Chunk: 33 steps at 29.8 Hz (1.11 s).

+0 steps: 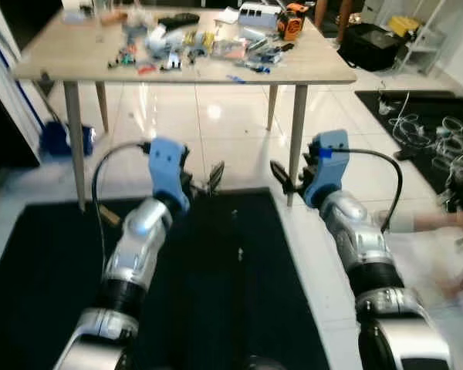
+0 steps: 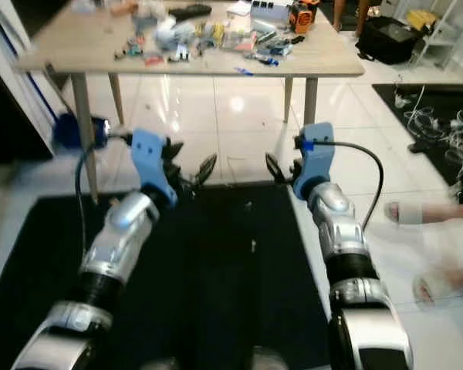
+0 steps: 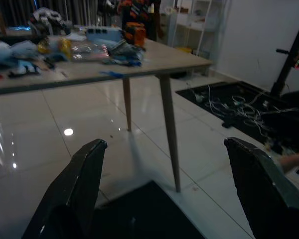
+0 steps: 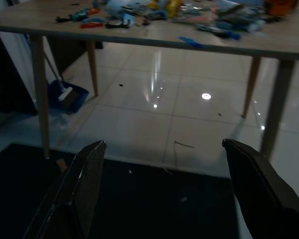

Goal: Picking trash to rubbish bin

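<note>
Both arms are held out high over a black floor mat (image 1: 216, 293) in front of a wooden table (image 1: 62, 62). My left gripper (image 1: 210, 182) hangs above the mat's far edge, open and holding nothing; its wrist view has the fingertips (image 3: 97, 147) wide apart. My right gripper (image 1: 282, 179) hangs in front of the table's right part, also open and holding nothing. Small pale specks (image 1: 240, 253) lie on the mat. A thin scrap (image 4: 183, 145) lies on the white tiles beyond it. A small brown piece (image 1: 110, 219) rests at the mat's left part.
The tabletop carries several tools, packets and small parts (image 1: 201, 42). A blue dustpan with a brush (image 4: 69, 95) sits by the left table leg. At the right are a person's blurred foot (image 2: 413, 212), a mat with white cables (image 1: 440, 135) and a black bag (image 1: 370, 46).
</note>
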Tool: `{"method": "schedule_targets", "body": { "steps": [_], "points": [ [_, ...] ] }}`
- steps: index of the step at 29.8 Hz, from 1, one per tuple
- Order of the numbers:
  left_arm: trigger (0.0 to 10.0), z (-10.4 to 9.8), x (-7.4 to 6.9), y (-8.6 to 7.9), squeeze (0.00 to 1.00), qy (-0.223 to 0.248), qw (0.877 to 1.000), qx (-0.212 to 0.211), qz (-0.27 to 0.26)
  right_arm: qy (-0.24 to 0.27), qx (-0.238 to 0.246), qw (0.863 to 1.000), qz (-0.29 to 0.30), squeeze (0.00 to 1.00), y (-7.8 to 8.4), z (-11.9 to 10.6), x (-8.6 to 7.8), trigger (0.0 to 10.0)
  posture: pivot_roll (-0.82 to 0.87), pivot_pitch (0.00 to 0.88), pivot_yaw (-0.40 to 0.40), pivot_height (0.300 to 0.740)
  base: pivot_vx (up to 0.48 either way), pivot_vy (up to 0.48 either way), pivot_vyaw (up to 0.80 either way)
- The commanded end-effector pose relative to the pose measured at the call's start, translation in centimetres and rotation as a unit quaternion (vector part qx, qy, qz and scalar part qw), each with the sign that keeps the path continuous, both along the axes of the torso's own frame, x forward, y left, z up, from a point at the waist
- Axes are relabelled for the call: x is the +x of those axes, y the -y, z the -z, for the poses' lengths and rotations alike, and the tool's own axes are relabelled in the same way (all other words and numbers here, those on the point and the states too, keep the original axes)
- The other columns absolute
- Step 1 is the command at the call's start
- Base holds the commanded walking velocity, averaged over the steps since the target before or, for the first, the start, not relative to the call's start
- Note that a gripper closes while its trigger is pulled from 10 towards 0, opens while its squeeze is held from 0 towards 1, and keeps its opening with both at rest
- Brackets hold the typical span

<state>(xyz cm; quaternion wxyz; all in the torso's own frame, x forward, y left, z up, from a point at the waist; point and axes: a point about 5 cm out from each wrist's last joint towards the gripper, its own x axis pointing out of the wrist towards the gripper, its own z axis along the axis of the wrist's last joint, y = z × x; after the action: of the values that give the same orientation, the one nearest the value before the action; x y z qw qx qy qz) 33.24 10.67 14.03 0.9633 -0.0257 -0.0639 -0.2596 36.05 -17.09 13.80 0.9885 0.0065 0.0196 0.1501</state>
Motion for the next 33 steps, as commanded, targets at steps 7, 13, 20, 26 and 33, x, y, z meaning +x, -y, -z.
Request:
{"method": "schedule_targets", "body": {
  "steps": [7,13,20,26,33],
  "points": [
    [10.0,0.32,-0.13,-0.33,0.00,-0.002,1.000,0.002,-0.004,-0.002,-0.004,1.000,-0.007,0.00,-0.56,0.20,-0.04,10.0,-0.02,0.000,-0.034,0.740,0.480,0.000,0.00],
    [10.0,0.31,-0.14,-0.33,0.00,-0.002,1.000,0.001,-0.002,-0.001,-0.004,1.000,-0.007,0.00,-0.57,0.20,-0.03,10.0,-0.02,0.000,-0.034,0.740,0.480,0.000,0.00],
    [10.0,0.28,-0.16,-0.35,0.00,-0.001,1.000,0.001,0.000,0.000,-0.006,1.000,-0.008,0.00,-0.60,0.18,-0.04,10.0,-0.03,0.000,-0.033,0.740,0.480,0.000,0.00],
    [10.0,0.27,-0.15,-0.32,0.00,-0.001,1.000,0.002,0.001,0.002,-0.011,1.000,-0.011,0.00,-0.64,0.15,-0.04,10.0,-0.03,0.000,-0.035,0.740,0.480,0.000,0.00],
    [10.0,0.31,-0.17,-0.32,0.00,-0.001,1.000,0.002,0.002,0.008,-0.018,0.999,-0.025,0.00,-0.90,0.11,-0.15,10.0,-0.03,0.000,-0.035,0.740,0.480,0.000,0.00]
  ]
}}
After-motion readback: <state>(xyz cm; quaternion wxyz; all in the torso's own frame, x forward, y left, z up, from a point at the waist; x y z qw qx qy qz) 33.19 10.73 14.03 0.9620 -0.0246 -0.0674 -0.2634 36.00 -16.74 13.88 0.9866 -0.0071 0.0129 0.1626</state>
